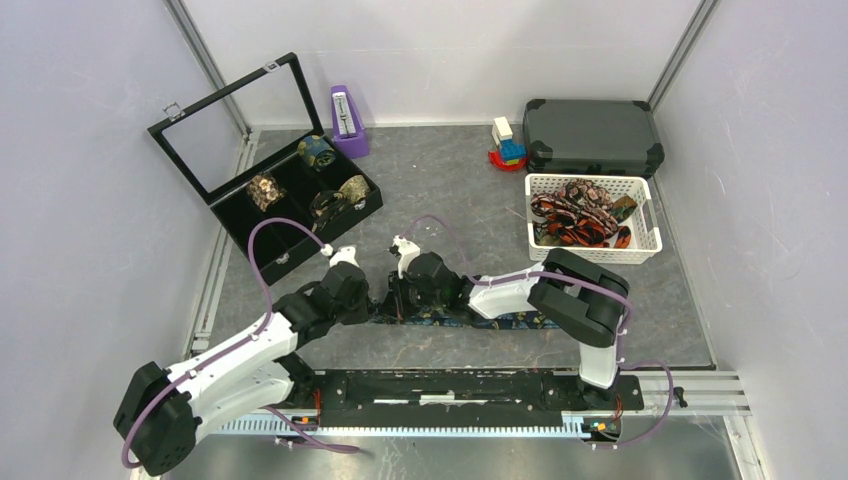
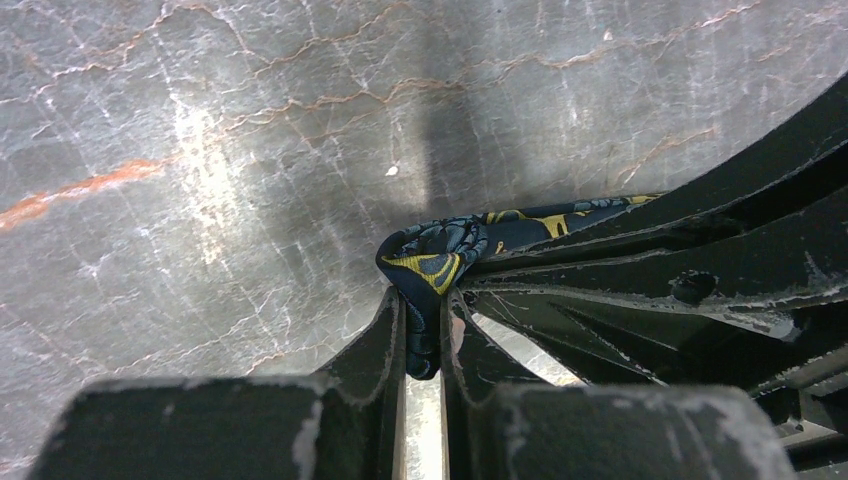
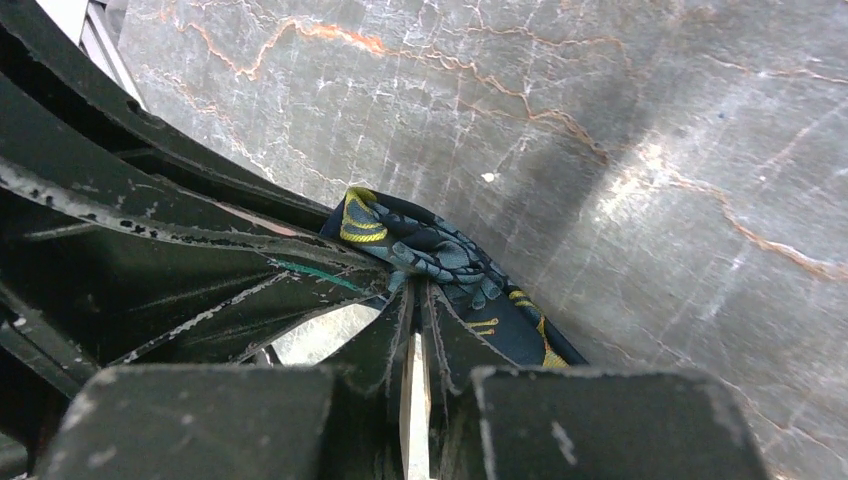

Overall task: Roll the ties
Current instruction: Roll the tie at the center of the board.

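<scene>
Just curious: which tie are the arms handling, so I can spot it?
At the grey table's near edge lies a navy paisley tie. Unlike ties in the white basket and black case, it lies stretched out, pinched by the left gripper and right gripper.

Tie on tbl, basket behind-R
</scene>
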